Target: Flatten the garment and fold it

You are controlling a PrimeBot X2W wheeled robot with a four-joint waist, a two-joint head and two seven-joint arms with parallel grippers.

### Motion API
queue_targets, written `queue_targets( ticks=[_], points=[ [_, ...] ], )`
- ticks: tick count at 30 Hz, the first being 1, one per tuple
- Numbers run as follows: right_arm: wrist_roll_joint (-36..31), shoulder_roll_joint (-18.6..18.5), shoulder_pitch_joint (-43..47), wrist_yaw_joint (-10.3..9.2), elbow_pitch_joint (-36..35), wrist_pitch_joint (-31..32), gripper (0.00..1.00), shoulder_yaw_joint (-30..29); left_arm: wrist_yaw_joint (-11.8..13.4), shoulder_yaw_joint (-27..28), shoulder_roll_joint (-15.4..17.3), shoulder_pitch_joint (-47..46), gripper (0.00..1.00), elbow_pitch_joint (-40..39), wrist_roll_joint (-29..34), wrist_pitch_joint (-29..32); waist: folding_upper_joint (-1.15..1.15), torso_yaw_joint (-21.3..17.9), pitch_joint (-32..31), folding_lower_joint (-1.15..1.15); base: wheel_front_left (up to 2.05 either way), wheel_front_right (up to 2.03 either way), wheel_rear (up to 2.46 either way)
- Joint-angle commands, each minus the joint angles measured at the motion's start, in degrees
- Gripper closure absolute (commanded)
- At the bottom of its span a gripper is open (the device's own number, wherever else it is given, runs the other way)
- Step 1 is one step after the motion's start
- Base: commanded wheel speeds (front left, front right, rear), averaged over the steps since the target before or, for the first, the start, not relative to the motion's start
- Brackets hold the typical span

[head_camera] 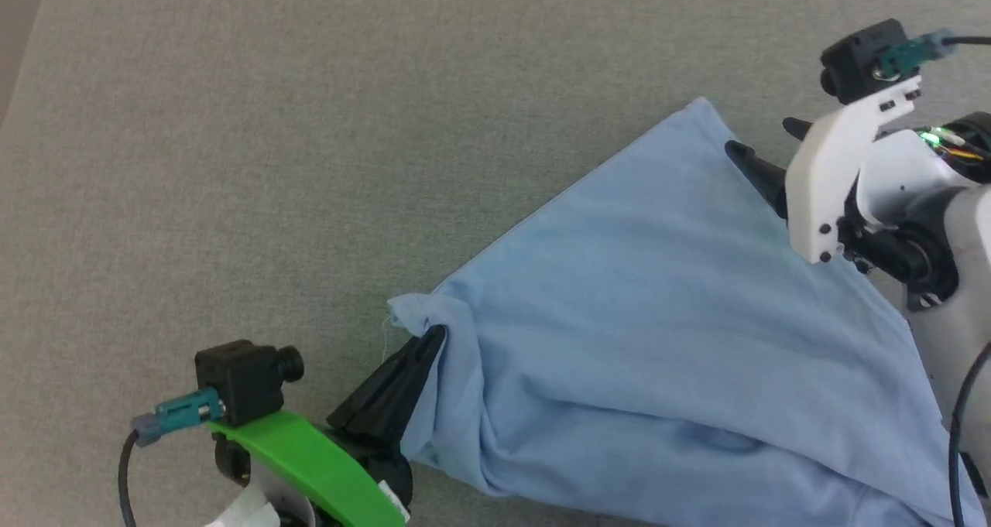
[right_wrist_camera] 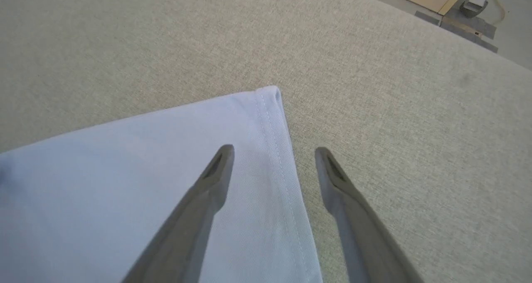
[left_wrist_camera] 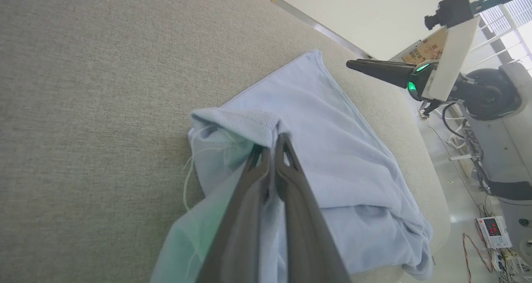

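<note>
At my left, my left gripper point(head_camera: 437, 333) is clamped on a bunched corner of the garment point(head_camera: 658, 318), which lies on the grey cloth surface point(head_camera: 232, 124) and spreads toward my right. Its one straight edge runs from that pinch up and away to the far corner, the near part rumpled. There my right gripper point(head_camera: 759, 136) stands wide open and empty, fingers astride the stitched hem just short of that corner, so I judge it nearer for regrasping.
</note>
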Motion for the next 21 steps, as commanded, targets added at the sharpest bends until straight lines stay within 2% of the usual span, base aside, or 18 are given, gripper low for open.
queue_targets(
  ticks=[1,10,14,16,18,19,21],
  points=[
    [-0.54,-0.44,-1.56,-0.08,1.79,-0.65,0.00,0.66,-0.55,-0.18,-0.39,-1.30,1.00,0.27,0.82,-0.09,0.00,2.27,2.27,0.00,0.00,0.00,0.00],
    [-0.50,-1.82,-5.49,-0.08,9.75,-4.01,0.01,4.07,-1.29,-1.04,-1.05,-2.79,1.00,1.73,0.66,-0.85,0.00,4.72,4.89,0.00,0.00,0.00,0.00],
    [0.00,-1.42,-6.52,-0.08,11.82,-4.63,0.16,5.58,-1.47,-1.42,-1.24,-3.35,1.00,2.28,0.58,-0.93,0.00,5.04,5.37,0.00,0.00,0.00,0.00],
    [0.16,-1.54,-6.92,-0.08,12.87,-4.69,0.33,6.19,-1.65,-1.62,-1.33,-3.76,1.00,2.67,0.45,-0.96,0.00,5.28,5.57,0.00,0.00,0.00,0.00],
    [0.29,-1.70,-7.19,-0.08,13.97,-4.82,0.72,6.40,-1.85,-1.81,-1.42,-4.14,1.00,3.14,0.27,-1.00,0.00,5.53,5.66,0.00,0.00,0.00,0.00],
    [0.40,-1.77,-7.22,-0.08,14.57,-4.67,1.00,6.65,-1.94,-1.88,-1.49,-4.28,1.00,3.39,0.11,-1.05,0.00,5.64,5.63,0.00,0.00,0.00,0.00],
    [0.65,-2.00,-7.29,-0.08,15.27,-4.37,1.00,7.19,-2.07,-1.84,-1.52,-4.40,1.00,3.80,-0.16,-1.20,0.00,5.71,5.44,0.00,0.00,0.00,0.00]
  ],
)
